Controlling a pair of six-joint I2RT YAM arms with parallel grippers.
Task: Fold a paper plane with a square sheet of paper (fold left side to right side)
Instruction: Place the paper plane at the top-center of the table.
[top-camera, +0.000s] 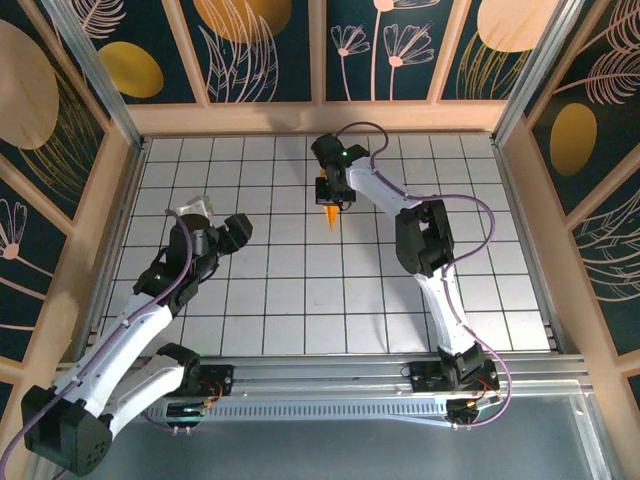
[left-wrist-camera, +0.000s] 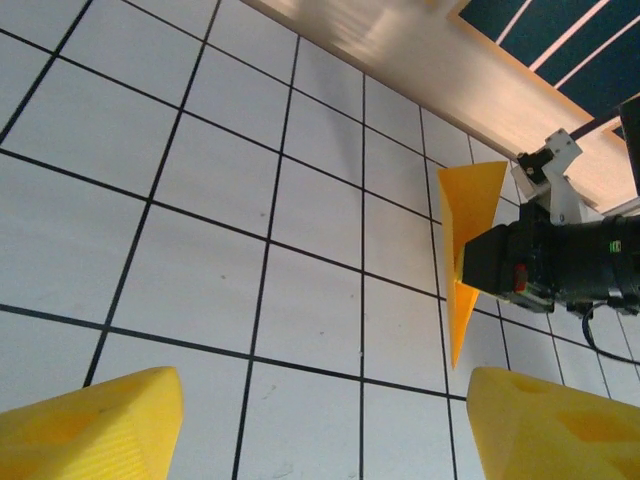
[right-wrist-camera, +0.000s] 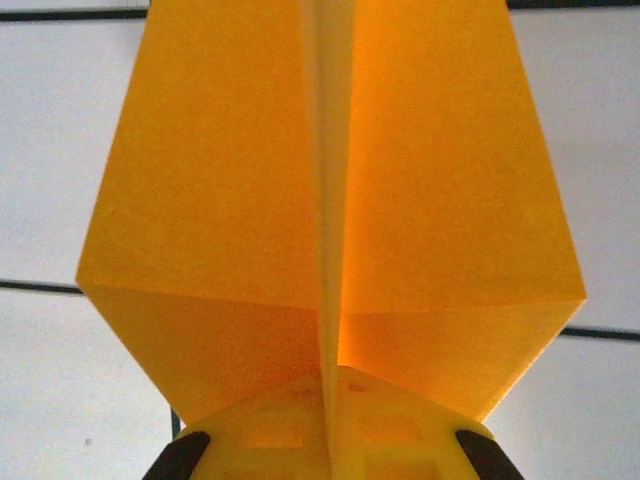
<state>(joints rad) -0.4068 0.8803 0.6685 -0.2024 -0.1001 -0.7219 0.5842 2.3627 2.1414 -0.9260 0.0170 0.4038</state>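
The plane (top-camera: 331, 214) is pinched at its centre crease by the right gripper (top-camera: 330, 197), over the far middle of the tiled table (top-camera: 300, 300), nose toward the arm bases. The left gripper (top-camera: 222, 223) is kept well apart to the left, its yellow fingers (left-wrist-camera: 100, 425) spread wide with nothing between them.

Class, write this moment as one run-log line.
paper plane: folded, centre crease showing | right gripper: shut on it | left gripper: open, empty
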